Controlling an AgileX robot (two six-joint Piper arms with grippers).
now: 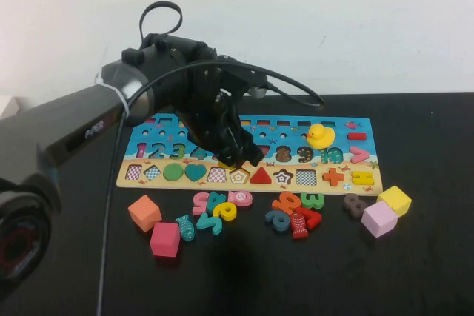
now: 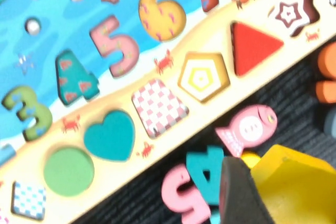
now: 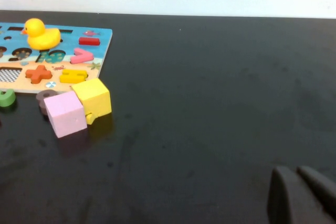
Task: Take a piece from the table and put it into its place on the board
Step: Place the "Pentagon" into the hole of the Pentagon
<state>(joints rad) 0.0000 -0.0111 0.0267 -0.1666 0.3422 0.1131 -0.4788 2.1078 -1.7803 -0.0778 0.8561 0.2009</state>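
One yellow pentagon piece (image 2: pixel 299 187) grasped in left gripper (image 1: pixel 231 157) jaws, hovering over board (image 1: pixel 141 180), pentagon slot (image 1: pixel 239 176) at 6 o'clock; right gripper (image 3: pixel 302 195) clenched, high over counter (image 3: pixel 210 103)

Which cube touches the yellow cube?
The pale pink cube, off the board's right end; orange cube and magenta cube lie far left. Left gripper over the board, right gripper over bare table.

The left arm (image 1: pixel 111 120) covers the board's (image 1: pixel 348 183) upper-left numbers, the left gripper (image 1: pixel 235 155) hides whatever sits between its fingers, the wrist view cuts off the yellow piece (image 2: pixel 296 187) at the edge, and only the right gripper's (image 3: pixel 302 198) dark fingertips show, cropped.
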